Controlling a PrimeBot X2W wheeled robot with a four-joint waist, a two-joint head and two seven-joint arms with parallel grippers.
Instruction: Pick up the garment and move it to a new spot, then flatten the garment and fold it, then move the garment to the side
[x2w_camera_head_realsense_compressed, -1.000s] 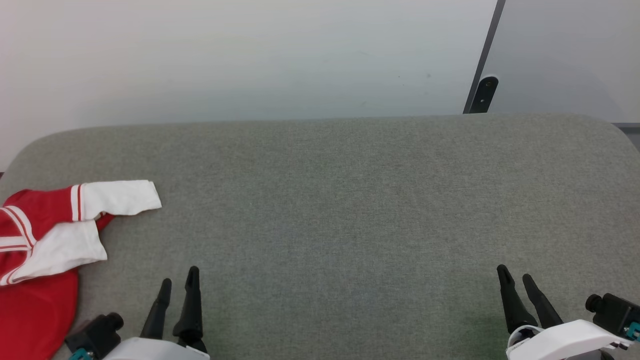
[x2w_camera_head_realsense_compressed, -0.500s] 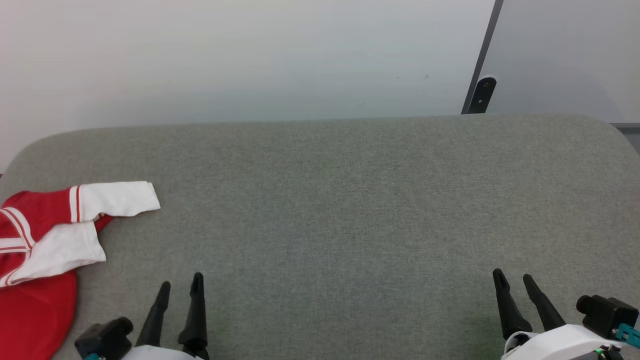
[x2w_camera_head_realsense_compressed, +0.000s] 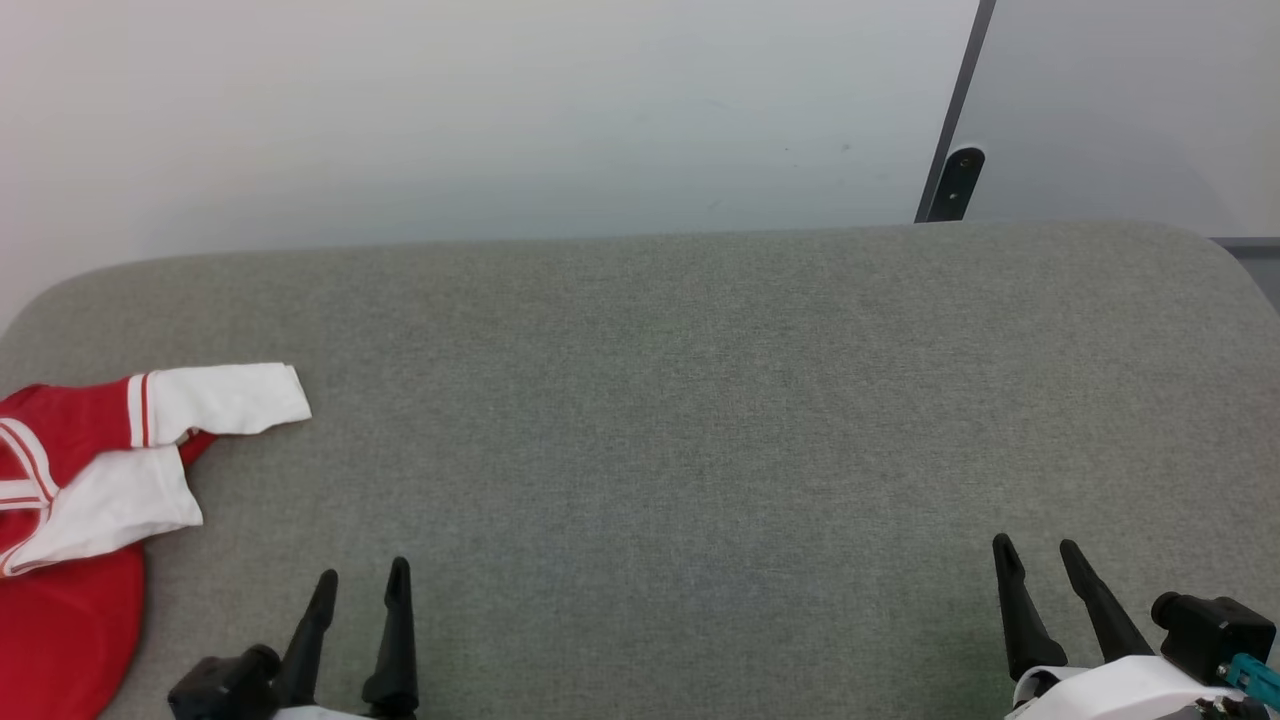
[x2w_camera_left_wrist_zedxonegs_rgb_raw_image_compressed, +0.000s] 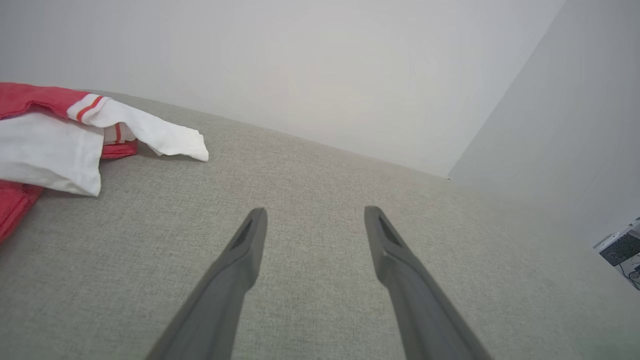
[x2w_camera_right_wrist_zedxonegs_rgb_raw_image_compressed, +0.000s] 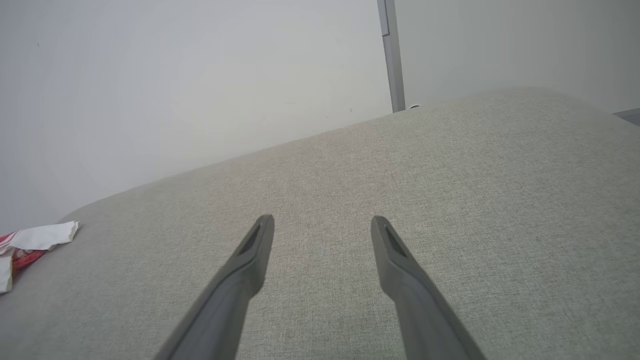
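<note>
Head view: the garment (x2w_camera_head_realsense_compressed: 70, 470) lies at about 9 o'clock on the grey fabric surface (x2w_camera_head_realsense_compressed: 650, 400), cut off by the picture's left edge. Its red body runs down toward 8 o'clock. Two white sleeve ends lie across it, one above the other, both pointing toward 3 o'clock. The upper sleeve carries thin red stripes where the white meets the red.

The left gripper (x2w_camera_head_realsense_compressed: 363, 570) sits at 7 o'clock, fingers pointing toward 12, near the garment but apart from it, with bare grey fabric between them. The right gripper (x2w_camera_head_realsense_compressed: 1034, 543) sits at 5 o'clock, well apart from the garment. Both have their jaws spread wide and released, with nothing between the fingers.

Behind the surface a pale wall (x2w_camera_head_realsense_compressed: 450, 100) fills the top, and a dark post (x2w_camera_head_realsense_compressed: 955, 120) slants up at 1 o'clock.

Left wrist view: the two fingers stand parted over bare fabric, and the garment (x2w_camera_left_wrist_zedxonegs_rgb_raw_image_compressed: 45, 145) lies at 10 o'clock, one white sleeve end draped toward the middle.

Right wrist view: the fingers are likewise parted over bare fabric, and a small part of the garment (x2w_camera_right_wrist_zedxonegs_rgb_raw_image_compressed: 35, 237) shows at 8 o'clock by the left edge.

Whether any fingertip touches the surface cannot be told.
</note>
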